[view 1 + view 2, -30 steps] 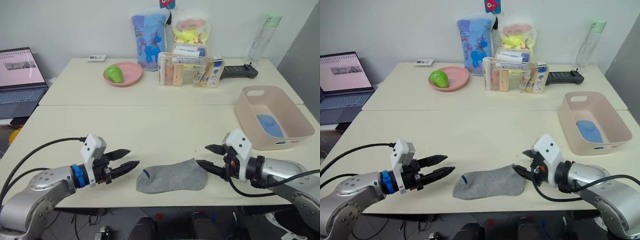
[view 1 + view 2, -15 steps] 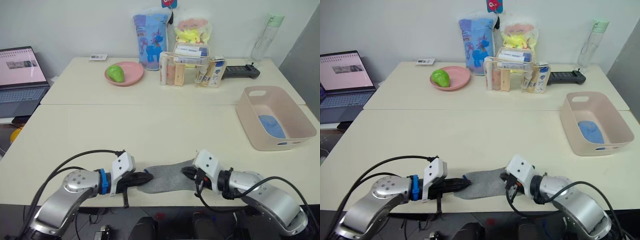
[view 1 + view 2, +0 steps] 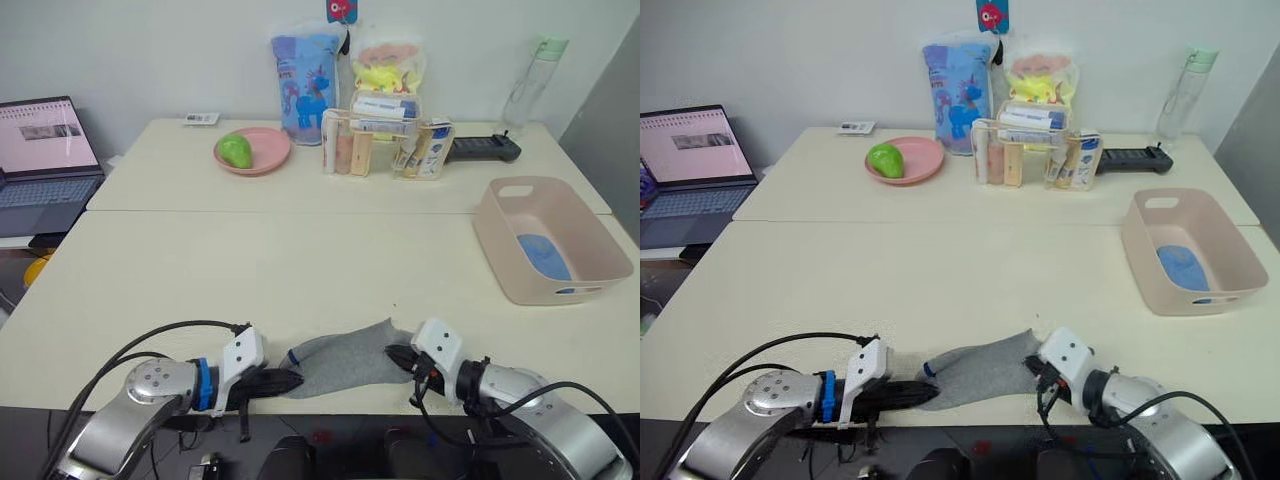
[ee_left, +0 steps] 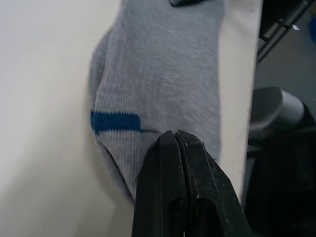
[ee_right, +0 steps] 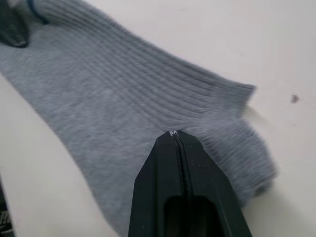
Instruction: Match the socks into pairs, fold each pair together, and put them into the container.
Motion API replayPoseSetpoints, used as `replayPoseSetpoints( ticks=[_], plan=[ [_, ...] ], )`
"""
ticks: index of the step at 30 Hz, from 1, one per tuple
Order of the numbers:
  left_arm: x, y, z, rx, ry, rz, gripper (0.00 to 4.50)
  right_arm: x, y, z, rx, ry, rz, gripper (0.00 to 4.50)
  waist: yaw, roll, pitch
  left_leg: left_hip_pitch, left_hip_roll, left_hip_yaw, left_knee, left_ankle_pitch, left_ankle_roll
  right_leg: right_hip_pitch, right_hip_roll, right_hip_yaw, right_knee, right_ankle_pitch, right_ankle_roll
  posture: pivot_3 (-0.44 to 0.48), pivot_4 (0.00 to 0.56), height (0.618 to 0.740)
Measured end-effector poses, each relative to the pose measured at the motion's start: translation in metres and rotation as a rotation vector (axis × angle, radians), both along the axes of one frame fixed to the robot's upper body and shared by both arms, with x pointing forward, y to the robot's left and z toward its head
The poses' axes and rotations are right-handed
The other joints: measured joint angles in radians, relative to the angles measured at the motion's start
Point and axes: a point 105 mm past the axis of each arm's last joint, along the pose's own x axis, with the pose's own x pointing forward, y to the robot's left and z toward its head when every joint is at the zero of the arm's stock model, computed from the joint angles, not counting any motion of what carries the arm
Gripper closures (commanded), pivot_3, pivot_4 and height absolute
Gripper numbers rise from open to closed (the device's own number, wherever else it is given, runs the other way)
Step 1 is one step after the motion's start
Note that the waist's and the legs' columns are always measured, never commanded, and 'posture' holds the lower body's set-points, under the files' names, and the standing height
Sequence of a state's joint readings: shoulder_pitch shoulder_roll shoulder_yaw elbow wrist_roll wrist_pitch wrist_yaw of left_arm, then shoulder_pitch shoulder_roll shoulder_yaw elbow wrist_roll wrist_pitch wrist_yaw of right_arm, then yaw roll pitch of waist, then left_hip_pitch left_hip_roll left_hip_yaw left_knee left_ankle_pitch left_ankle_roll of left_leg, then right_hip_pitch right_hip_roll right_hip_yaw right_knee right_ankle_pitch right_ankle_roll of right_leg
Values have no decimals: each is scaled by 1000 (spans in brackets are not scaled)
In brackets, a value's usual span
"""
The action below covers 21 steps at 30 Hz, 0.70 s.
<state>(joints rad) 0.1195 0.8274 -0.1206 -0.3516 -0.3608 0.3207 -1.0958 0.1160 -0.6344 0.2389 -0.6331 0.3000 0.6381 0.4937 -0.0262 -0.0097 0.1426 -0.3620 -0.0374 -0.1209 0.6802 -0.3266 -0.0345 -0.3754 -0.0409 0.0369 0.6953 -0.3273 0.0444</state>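
A grey sock (image 3: 345, 360) with a blue mark at its toe lies along the table's front edge. My left gripper (image 3: 288, 379) is shut on its toe end, fingertips (image 4: 173, 134) pinching the fabric beside the blue mark (image 4: 114, 121). At the other end my right gripper (image 3: 400, 357) is shut on the ribbed cuff, which puckers around the fingertips (image 5: 174, 133). The sock (image 5: 113, 118) is bunched and slightly raised between the two grippers. The pale pink container (image 3: 580, 222) stands at the right, with a light blue sock (image 3: 545, 256) lying inside it.
At the back stand a pink plate (image 3: 262, 140) with a green object, a clear organiser of bottles (image 3: 385, 146), two colourful bags, a water bottle (image 3: 525, 85) and a black device (image 3: 484, 148). An open laptop (image 3: 40, 150) sits far left.
Both grippers came in from either side of the grey sock and shut on its ends. The sock has since bunched up and its cuff end has stayed about where it was.
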Motion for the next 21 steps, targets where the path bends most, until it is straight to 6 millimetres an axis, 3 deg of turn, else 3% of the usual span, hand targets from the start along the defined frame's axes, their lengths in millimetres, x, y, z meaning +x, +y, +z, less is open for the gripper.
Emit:
replayPoseSetpoints(
  ticks=[5, 7, 11, 16, 21],
  plan=[
    [22, -17, 41, -81, -106, -53, 4500, 0, 25, 26, 94, -48, 64, 4481, -3, 0, 1, -1, 0, -1, 0, 0, 0, 0, 0, 0, 0, 0, 0, 0, 150, 703],
    [26, -28, 48, -114, -128, -73, 4500, 2, 35, 25, 119, -41, 63, 4481, -3, 0, 1, -1, 0, -1, 0, 0, 0, -1, 0, 0, -1, 0, 0, 0, 150, 703],
    [25, -36, 35, -94, -110, -72, 4500, 7, 33, 7, 73, -2, 27, 4481, -5, 0, 2, -2, -1, -1, -1, 0, 0, -3, 1, 1, 0, 0, 0, 0, 150, 703],
    [28, -32, -2, -3, -101, -42, 4500, 7, 21, -5, 55, 23, -25, 4481, -3, 1, 2, -1, -1, -1, -1, 0, 0, -3, 1, 1, 0, 0, 0, 0, 150, 703],
    [31, -33, -2, -1, -143, -65, 4500, 8, 1, -5, 50, -3, -69, 4481, -2, 1, 2, -1, -1, -1, -1, 0, 0, -2, 0, 1, 0, 0, 0, 0, 150, 703]
  ],
)
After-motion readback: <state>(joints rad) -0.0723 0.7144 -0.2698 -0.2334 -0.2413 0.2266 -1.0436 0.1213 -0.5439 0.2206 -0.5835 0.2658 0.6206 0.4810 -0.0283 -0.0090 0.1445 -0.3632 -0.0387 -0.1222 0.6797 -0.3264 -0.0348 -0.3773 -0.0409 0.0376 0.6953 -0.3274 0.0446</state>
